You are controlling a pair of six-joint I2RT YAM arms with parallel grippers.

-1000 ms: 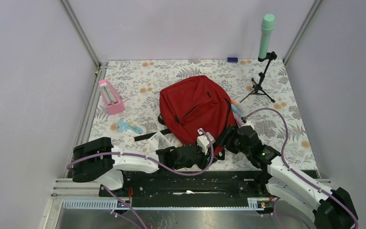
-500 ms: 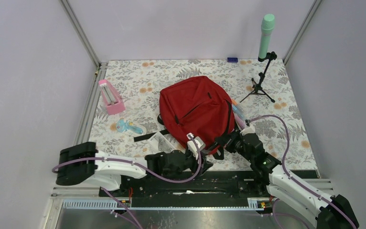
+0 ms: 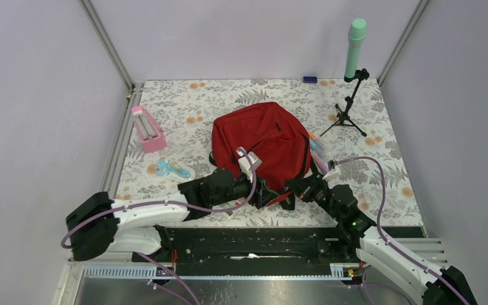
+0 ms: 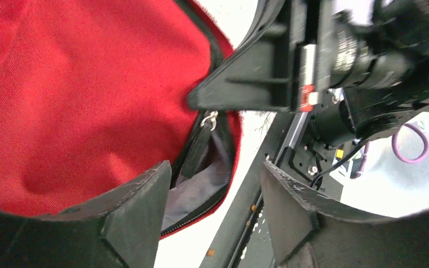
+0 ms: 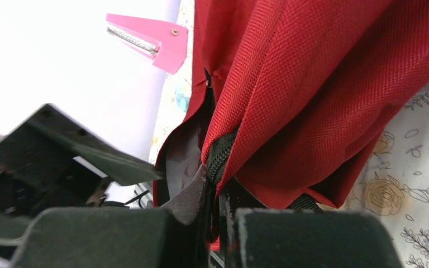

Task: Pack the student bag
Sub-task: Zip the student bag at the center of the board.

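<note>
The student bag (image 3: 260, 140), a large red backpack, lies in the middle of the floral table. Its near edge is lifted, and the black zipper gapes over grey lining (image 4: 198, 187). My right gripper (image 3: 295, 187) is shut on that zipper edge, with red fabric and zipper tape pinched between the fingers (image 5: 218, 195). My left gripper (image 3: 270, 192) hangs open just in front of the gap (image 4: 215, 167), nothing between its fingers. One left finger (image 5: 89, 153) shows beside the opening in the right wrist view.
A pink case (image 3: 147, 129) stands at the left and a light blue item (image 3: 173, 169) lies near it. A black tripod (image 3: 349, 111) holding a green cylinder (image 3: 356, 44) stands back right. Coloured items (image 3: 318, 149) lie against the bag's right side.
My right gripper has shut on the bag's zipper edge and holds it up. My left gripper has opened and moved from the near table edge up to the bag's opening.
</note>
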